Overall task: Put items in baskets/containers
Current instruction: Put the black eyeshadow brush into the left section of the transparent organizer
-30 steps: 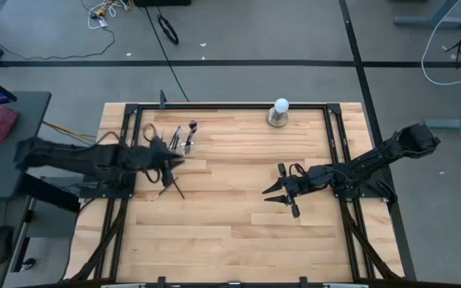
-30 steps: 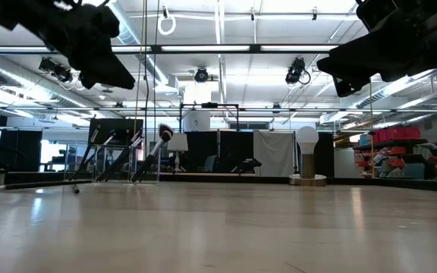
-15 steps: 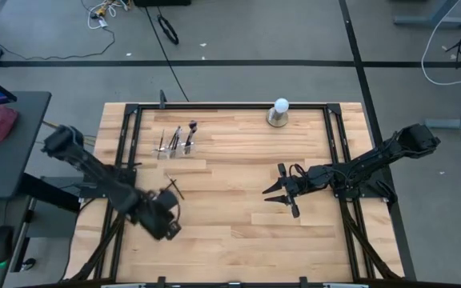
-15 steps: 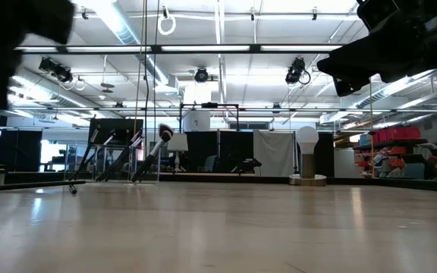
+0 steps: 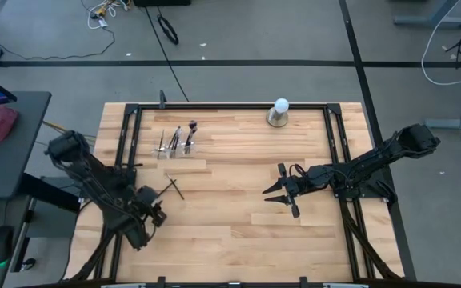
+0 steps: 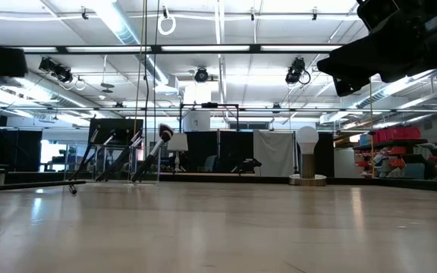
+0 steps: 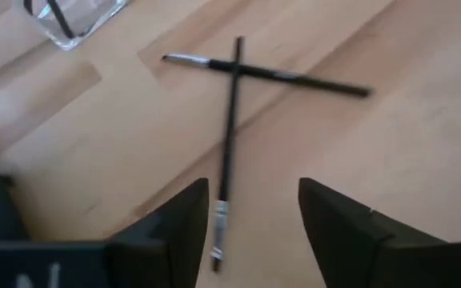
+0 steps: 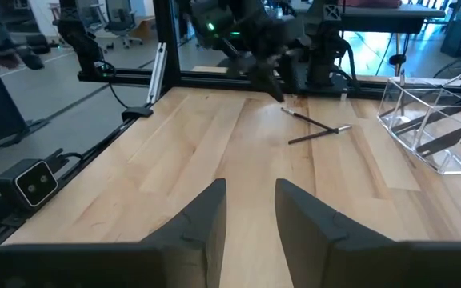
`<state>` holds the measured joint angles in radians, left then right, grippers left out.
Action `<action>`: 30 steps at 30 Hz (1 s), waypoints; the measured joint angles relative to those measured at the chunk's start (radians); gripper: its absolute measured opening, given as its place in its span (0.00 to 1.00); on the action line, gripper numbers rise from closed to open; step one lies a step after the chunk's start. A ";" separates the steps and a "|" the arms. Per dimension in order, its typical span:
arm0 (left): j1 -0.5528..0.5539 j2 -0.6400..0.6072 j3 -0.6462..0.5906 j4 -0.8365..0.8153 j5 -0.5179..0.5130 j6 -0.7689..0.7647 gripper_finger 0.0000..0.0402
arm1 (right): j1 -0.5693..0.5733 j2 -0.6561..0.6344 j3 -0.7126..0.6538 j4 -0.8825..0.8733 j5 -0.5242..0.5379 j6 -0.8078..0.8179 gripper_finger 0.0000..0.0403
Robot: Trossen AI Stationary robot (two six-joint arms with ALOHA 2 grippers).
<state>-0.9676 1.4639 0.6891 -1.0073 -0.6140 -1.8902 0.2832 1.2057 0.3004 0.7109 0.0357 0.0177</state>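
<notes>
Two thin dark brushes (image 5: pixel 172 186) lie crossed on the wooden table, one over the other (image 7: pixel 234 68). The clear holder (image 5: pixel 176 146) stands at the far left, with several brushes leaning upright in it (image 6: pixel 139 155). My left gripper (image 5: pixel 155 211) hovers open just near-left of the crossed pair. In its wrist view, its fingers (image 7: pixel 254 192) stand either side of one brush's silver-banded end (image 7: pixel 218 232) without touching it. My right gripper (image 5: pixel 281 197) waits at mid-right, open and holding nothing (image 8: pixel 250 200).
A white ball on a grey round base (image 5: pixel 278 112) stands at the far edge, right of centre. A black frame rail (image 5: pixel 126 136) runs along the table's left side, close to my left arm. Bare wood lies between the two grippers and toward the near edge.
My left arm has swung from beside the holder toward the table's near edge and down, then back a little to the left. It has turned, and its gripper now points at the crossed brushes. The brushes and the holder have stayed in place.
</notes>
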 joint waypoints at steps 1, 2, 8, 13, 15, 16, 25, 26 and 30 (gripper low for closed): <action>0.000 0.005 -0.024 0.018 0.003 0.008 0.51 | 0.000 0.000 0.000 0.000 0.000 0.000 0.27; 0.000 0.009 -0.047 0.040 0.006 0.012 0.51 | 0.000 0.000 0.000 0.000 0.000 0.005 0.27; -0.004 0.010 -0.148 0.107 0.000 0.012 0.48 | 0.000 0.000 0.000 0.000 0.000 0.024 0.27; -0.025 0.005 -0.251 0.285 -0.052 0.013 0.44 | 0.000 0.000 0.000 0.001 0.000 0.032 0.27; -0.037 0.003 -0.280 0.332 -0.069 0.000 0.41 | 0.000 0.000 0.000 0.002 0.000 0.040 0.27; -0.045 0.005 -0.285 0.339 -0.077 -0.012 0.40 | 0.000 0.000 0.000 0.004 0.000 0.046 0.27; -0.104 0.006 -0.281 0.358 -0.055 -0.056 0.05 | 0.000 0.000 0.000 0.005 0.000 0.049 0.27; -0.104 0.006 -0.270 0.341 -0.044 -0.068 0.04 | 0.000 0.000 0.000 0.006 0.000 0.049 0.27; -0.066 0.006 -0.158 0.181 0.102 -0.075 0.03 | 0.000 0.000 0.000 0.006 0.000 0.046 0.27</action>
<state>-1.0341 1.4702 0.5313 -0.8262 -0.5123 -1.9651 0.2829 1.2057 0.3008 0.7170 0.0360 0.0642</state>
